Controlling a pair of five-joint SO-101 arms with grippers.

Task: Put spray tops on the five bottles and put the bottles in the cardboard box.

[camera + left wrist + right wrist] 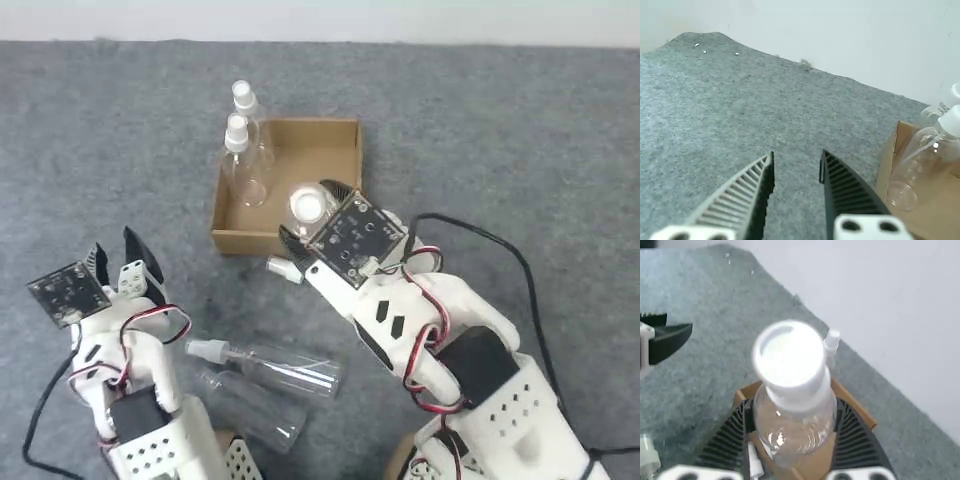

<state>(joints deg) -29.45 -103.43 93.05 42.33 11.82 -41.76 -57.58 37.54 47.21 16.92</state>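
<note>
Bottle with a white spray top stands upright, clamped between the right gripper's jaws over the near side of the cardboard box. Two topped bottles stand in its far corner. Two more bottles lie on grey felt between the arms. The left gripper hangs above the felt, jaws apart. A plain white wall rises behind.

Seen from above, the right hand hides the body of the clear plastic bottle with white top and the near corner of the brown cardboard box.
</note>
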